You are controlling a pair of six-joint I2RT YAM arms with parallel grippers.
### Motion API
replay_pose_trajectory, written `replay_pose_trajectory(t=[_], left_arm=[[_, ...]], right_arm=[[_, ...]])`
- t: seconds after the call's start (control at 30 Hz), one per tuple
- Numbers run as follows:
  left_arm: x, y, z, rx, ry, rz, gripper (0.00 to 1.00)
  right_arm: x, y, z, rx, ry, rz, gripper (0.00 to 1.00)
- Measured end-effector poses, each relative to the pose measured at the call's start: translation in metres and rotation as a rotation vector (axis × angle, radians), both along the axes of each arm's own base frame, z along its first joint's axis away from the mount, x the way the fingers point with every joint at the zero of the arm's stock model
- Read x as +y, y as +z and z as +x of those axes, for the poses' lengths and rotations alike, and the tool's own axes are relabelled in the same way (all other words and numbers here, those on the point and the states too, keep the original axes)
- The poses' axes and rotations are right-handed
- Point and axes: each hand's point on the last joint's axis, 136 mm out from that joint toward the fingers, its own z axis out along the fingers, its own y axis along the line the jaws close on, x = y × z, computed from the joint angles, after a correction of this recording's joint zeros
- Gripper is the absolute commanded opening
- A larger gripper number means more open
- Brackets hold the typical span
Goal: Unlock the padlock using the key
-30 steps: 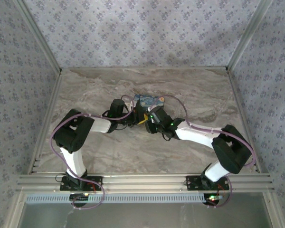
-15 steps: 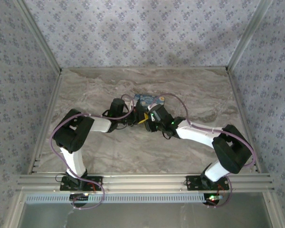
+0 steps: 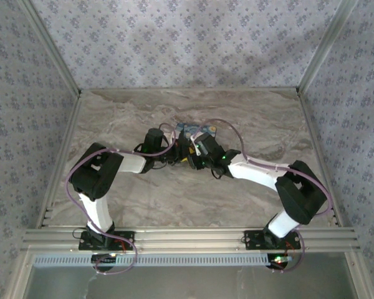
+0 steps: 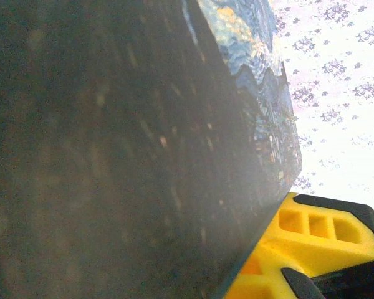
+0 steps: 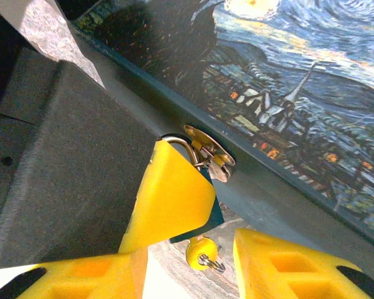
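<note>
The small blue padlock (image 5: 210, 219) hangs by its silvery shackle (image 5: 176, 141) from the brass hasp (image 5: 207, 149) on the front of the starry-night box (image 5: 287, 68). The key (image 5: 201, 251), with a yellow head and a wire ring, sticks out of the padlock's underside. My right gripper (image 5: 210, 200) is open around the key, one yellow finger (image 5: 168, 199) on each side; the finger that covers most of the lock body is my left gripper's. My left gripper (image 3: 178, 155) is shut on the padlock at the box's front; the box's dark wall (image 4: 131, 156) lies against its yellow finger (image 4: 318, 243).
The box (image 3: 197, 129) sits mid-table on the marble top (image 3: 137, 199), with both wrists crowded against its near side. The dark grey part left of the padlock is my left gripper. Patterned walls and metal posts (image 3: 56, 68) enclose the table.
My right wrist has shifted closer to the box, covering more of it in the top view. The left arm has stayed put.
</note>
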Motion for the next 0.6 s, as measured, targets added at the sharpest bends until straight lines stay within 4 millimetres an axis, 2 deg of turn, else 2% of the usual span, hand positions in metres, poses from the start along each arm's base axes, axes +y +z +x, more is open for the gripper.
replay_pose_trajectory(t=[0.3, 0.5, 0.6], left_arm=[[0.000, 0.000, 0.000, 0.002, -0.005, -0.003, 0.00], [0.000, 0.001, -0.001, 0.004, -0.008, -0.006, 0.00], [0.000, 0.001, -0.001, 0.004, -0.008, -0.006, 0.00]], right_arm=[[-0.002, -0.011, 0.000, -0.014, -0.002, -0.068, 0.37], [-0.002, -0.017, 0.002, -0.020, -0.005, -0.104, 0.36], [0.001, -0.017, 0.004, -0.030, 0.003, -0.118, 0.30]])
